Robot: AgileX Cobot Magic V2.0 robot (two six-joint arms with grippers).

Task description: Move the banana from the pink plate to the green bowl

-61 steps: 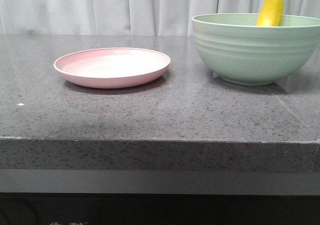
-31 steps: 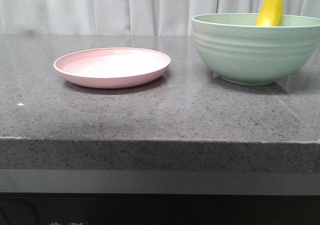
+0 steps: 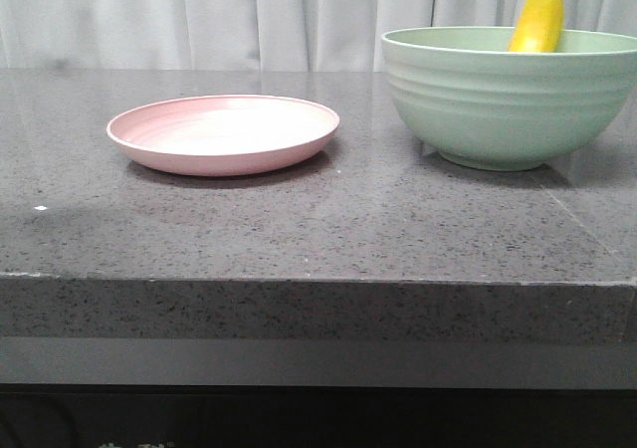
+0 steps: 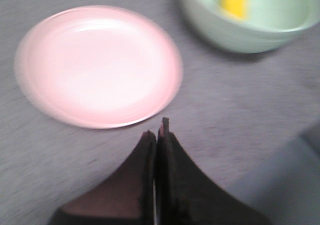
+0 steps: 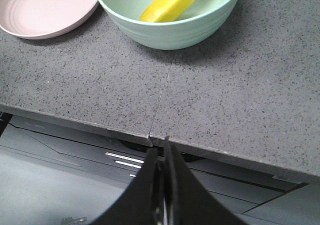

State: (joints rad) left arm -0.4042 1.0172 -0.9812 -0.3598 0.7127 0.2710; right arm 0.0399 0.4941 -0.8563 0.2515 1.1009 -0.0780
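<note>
banana (image 3: 538, 17) is in the green bowl (image 3: 503, 105), leaning on the inner wall with its upper end poking above the rim in the front view; right wrist view shows it lying slanted across the bowl's inside (image 5: 170, 4). pink plate (image 3: 224, 132) is bare, sits on the dark speckled counter (image 3: 299, 229) beside the bowl, small gap between them, not touching. left gripper (image 4: 157, 133) has its fingers pressed together, nothing between them, hanging over the counter; plate (image 4: 97, 65) lies just past its tips, bowl (image 4: 240, 32) further ahead and off to one side, banana (image 4: 235, 0) visible inside. that view is motion-blurred, so finer detail is unreadable. right gripper (image 5: 161, 152) also clamped closed on nothing, tips sitting over the counter's front edge (image 5: 150, 135); bowl (image 5: 172, 32) well ahead of it, plate (image 5: 45, 10) beyond and to the side of the bowl. neither gripper touches banana, plate or bowl. neither arm shows in the front view
</note>
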